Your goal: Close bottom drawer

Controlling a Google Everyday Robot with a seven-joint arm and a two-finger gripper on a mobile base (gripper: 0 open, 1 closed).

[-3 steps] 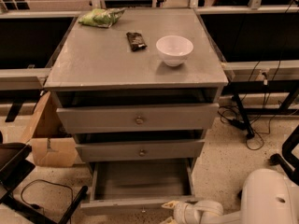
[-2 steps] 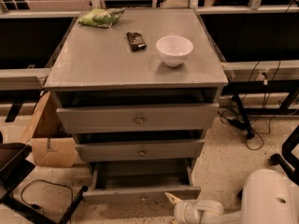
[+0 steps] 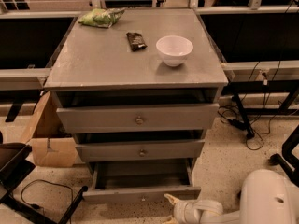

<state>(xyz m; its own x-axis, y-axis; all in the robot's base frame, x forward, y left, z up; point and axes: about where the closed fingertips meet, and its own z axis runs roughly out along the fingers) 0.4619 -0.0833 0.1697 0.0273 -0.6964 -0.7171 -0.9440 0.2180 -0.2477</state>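
The bottom drawer is the lowest grey drawer of the cabinet. It stands partly pulled out, and its empty inside shows. My gripper is at the bottom edge of the view, on the end of the white arm. Its tip is against the right part of the drawer's front panel. The two drawers above, the top one and the middle one, also stick out a little.
On the cabinet top lie a white bowl, a dark snack bar and a green bag. A cardboard box stands at the left, next to a black stand. Cables run at the right.
The bottom drawer's front panel has moved back toward the cabinet, so less of its inside shows. My gripper has stayed nearly in place, up against the panel.
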